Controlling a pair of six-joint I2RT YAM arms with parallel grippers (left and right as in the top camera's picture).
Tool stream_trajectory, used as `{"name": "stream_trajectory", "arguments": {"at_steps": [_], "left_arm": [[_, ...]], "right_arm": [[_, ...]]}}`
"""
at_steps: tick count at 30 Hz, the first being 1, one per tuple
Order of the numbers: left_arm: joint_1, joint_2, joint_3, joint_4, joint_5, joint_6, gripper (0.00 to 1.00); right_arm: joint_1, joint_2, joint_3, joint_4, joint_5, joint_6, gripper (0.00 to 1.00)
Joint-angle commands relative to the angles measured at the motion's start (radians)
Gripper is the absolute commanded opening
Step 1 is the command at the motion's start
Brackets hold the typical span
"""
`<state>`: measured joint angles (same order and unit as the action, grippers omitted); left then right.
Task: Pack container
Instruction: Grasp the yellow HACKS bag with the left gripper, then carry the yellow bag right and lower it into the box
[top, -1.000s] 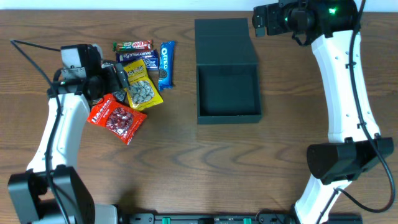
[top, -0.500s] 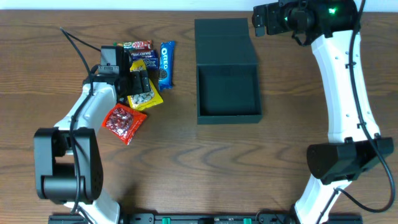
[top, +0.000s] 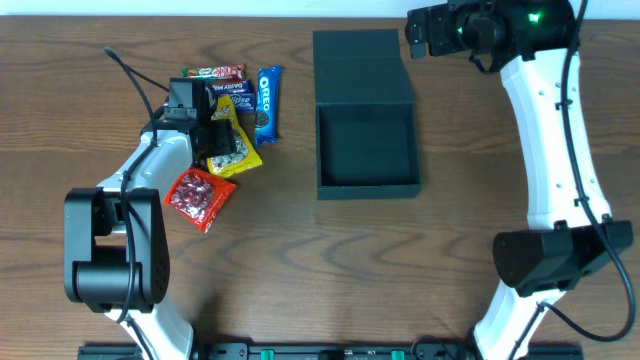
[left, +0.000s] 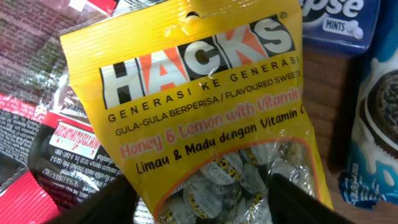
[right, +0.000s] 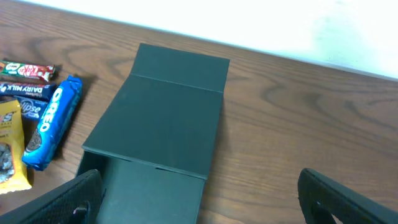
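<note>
The container (top: 366, 182) is a dark teal-black square box at the table's middle, open, with its flap lid (top: 362, 65) laid flat behind it; it also shows in the right wrist view (right: 161, 124). My left gripper (top: 222, 136) is open and low over a yellow Hacks sweets packet (top: 238, 155), with a finger on each side of it. In the left wrist view (left: 199, 208) the packet (left: 199, 106) fills the frame. My right gripper (top: 415, 35) is open and empty, raised just right of the lid's far right corner, and its fingers show in its wrist view (right: 199, 199).
Left of the container lie a red sweets packet (top: 195, 197), a blue Oreo pack (top: 266, 100), a Dairy Milk bar (top: 228, 88), a red-green bar (top: 213, 73) and blue mints (left: 339, 18). A black cable (top: 135, 75) trails behind the left arm.
My left arm has come down and a little right above the snack pile and now sits over the yellow packet. The right arm and the container have not moved.
</note>
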<state>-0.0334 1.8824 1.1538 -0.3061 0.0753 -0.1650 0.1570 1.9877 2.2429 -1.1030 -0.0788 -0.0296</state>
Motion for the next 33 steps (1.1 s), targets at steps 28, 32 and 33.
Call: {"name": "stream_trajectory", "arguments": {"at_steps": [28, 32, 33], "left_arm": [[-0.003, 0.063, 0.381, -0.311, -0.037, -0.04, 0.06], [-0.034, 0.051, 0.504, -0.387, -0.069, -0.017, 0.06], [-0.047, 0.045, 0.526, -0.39, -0.069, -0.01, 0.06]], "right_arm": [[-0.008, -0.022, -0.006, 0.037, 0.06, -0.013, 0.99], [-0.019, -0.024, -0.006, 0.037, 0.087, -0.013, 0.99], [-0.025, -0.026, -0.006, 0.037, 0.089, -0.013, 0.99]]}}
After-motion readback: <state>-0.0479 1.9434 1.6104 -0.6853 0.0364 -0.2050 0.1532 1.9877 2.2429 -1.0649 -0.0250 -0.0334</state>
